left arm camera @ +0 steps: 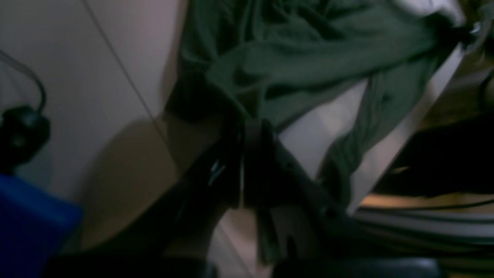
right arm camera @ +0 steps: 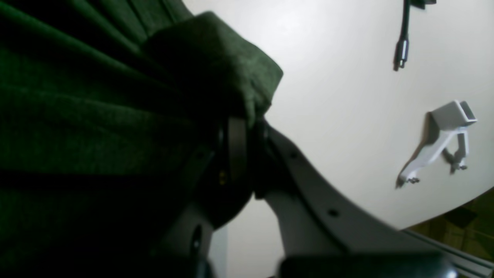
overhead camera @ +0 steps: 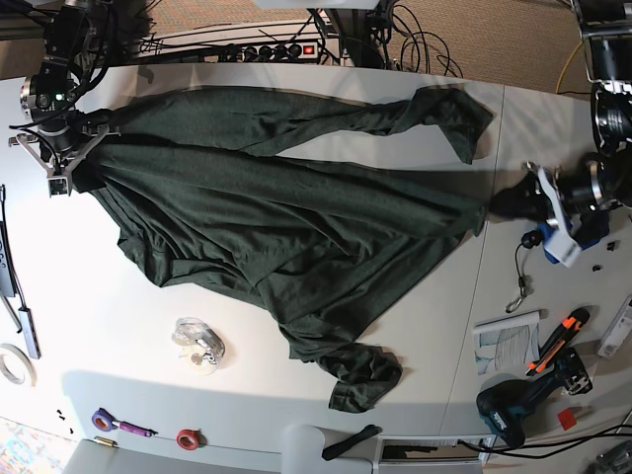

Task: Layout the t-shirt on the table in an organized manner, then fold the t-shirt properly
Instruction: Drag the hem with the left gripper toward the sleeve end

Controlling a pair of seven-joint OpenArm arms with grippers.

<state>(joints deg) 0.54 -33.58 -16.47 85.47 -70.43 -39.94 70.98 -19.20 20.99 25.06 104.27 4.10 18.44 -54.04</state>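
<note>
shirt (overhead camera: 286, 227): spans the table (overhead camera: 128, 346) between its side edges, pulled taut so you can flatten it. left gripper (overhead camera: 494, 204): jaws pinching one end. right gripper (overhead camera: 77, 176): jaws pinching the opposite end.

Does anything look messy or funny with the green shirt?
Yes. The t-shirt is stretched sideways between the left gripper and right gripper, each shut on a bit of it. It is creased, not flat, and one bunched part trails toward the table's near edge.
</note>
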